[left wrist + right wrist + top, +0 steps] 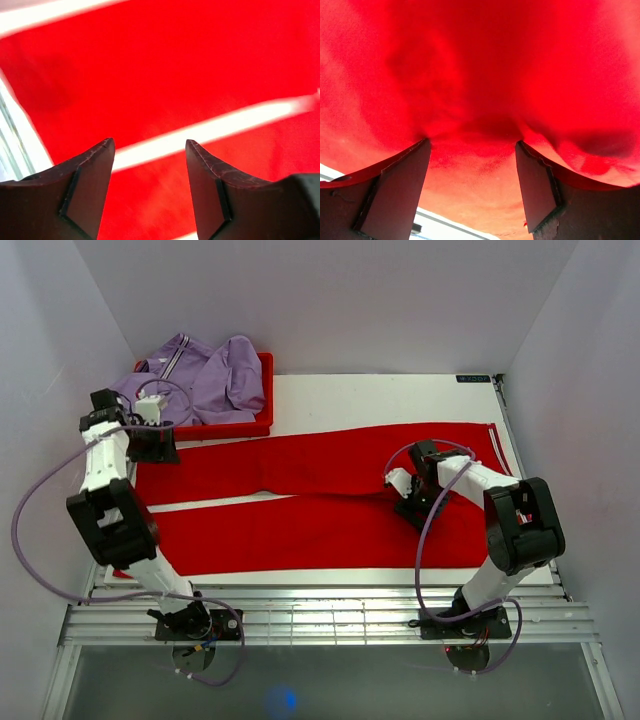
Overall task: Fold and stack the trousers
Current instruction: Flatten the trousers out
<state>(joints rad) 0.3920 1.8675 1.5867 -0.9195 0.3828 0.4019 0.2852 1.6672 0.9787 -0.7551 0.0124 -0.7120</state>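
Two arms over one pair of red trousers

Red trousers (330, 510) lie spread flat across the white table (400, 395), waist to the right and both legs running left with a narrow strip of table showing between them. The left gripper (155, 445) sits at the cuff end of the far leg, just beside a red bin (262, 426) holding a purple garment (205, 375); its fingers (90, 185) stand apart with nothing between them, only cloth and a white stripe below. The right gripper (410, 502) is down at the crotch, jaws spread wide and pressed into the fabric, which bulges into the gap without being pinched.
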